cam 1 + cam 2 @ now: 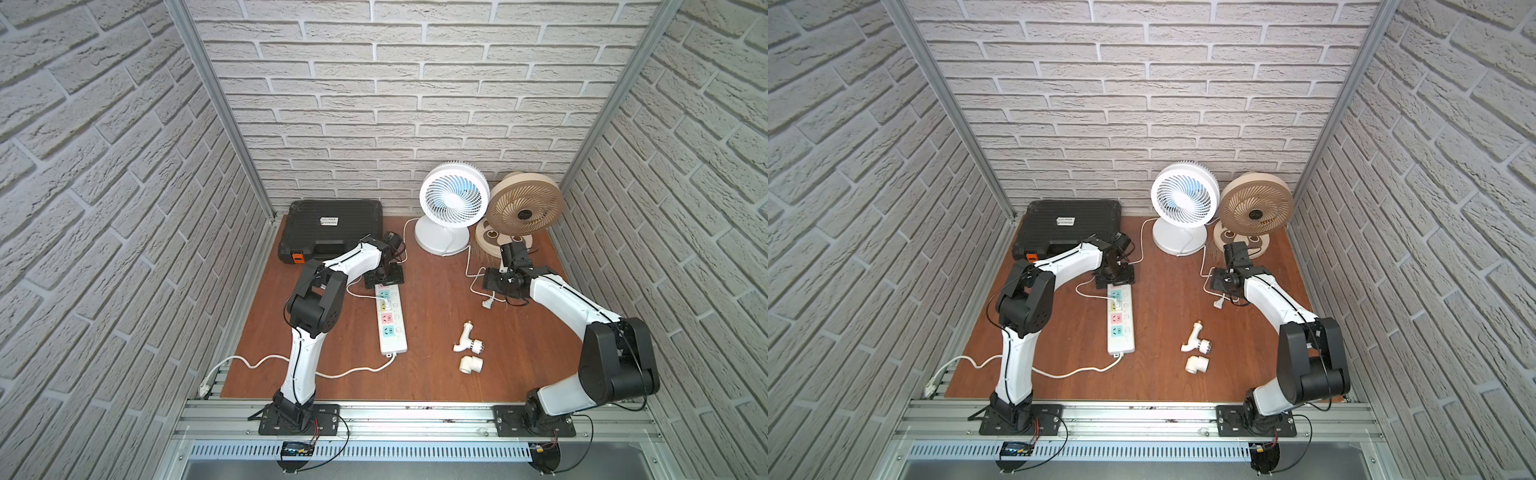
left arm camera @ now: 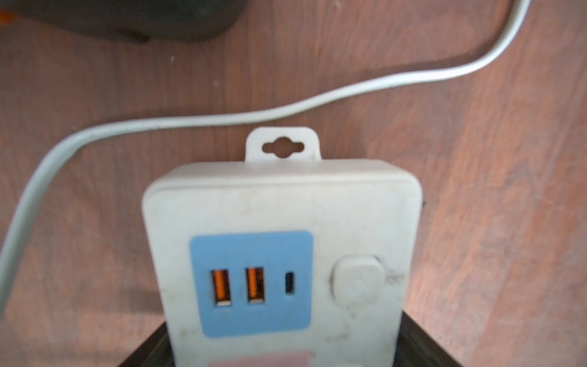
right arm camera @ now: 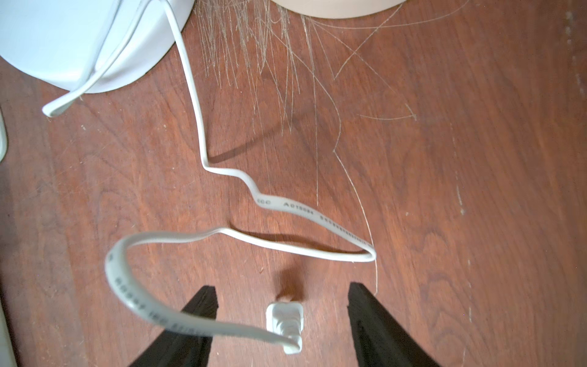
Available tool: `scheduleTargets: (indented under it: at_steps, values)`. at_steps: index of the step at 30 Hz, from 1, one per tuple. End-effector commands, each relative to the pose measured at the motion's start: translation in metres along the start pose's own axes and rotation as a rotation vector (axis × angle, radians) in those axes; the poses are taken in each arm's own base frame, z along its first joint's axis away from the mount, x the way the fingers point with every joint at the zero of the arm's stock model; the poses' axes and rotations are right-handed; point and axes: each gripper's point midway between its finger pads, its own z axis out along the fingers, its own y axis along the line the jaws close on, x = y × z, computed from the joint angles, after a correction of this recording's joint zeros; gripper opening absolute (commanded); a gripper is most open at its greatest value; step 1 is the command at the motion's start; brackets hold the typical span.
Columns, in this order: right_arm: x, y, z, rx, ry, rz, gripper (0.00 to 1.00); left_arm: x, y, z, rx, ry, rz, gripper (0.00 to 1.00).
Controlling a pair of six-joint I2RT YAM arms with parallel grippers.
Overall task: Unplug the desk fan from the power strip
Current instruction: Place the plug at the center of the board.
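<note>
- Power strip [image 1: 391, 320] lying flat on counter [image 1: 436, 374], left pincer [image 1: 384, 278] astride its far end; grip indeterminable.
- Right pincer [image 3: 282, 305] open, plug [image 3: 286, 321] lying loose between fingers.
- White fan [image 1: 451, 208] farthest.

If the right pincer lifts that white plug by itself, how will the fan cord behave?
Probably floppy: the fan cord lies in loose kinks and loops. Likely light: it is thin and flat. The plug sits free between the open right pincer tips, so slack should trail before tugging the white fan.
</note>
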Motion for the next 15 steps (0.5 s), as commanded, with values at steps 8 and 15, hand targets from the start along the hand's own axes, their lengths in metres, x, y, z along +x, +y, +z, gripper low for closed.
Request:
scheduleTargets:
  at_steps: [8,15]
  values:
    - [0.017,0.039,-0.054,-0.138,-0.098,-0.062,0.66,0.033,0.018,0.036,-0.062,0.142,-0.023,0.0]
    - [0.037,0.1,-0.076,-0.305,-0.164,-0.13,0.63,0.032,0.016,0.035,-0.047,0.143,-0.027,0.0]
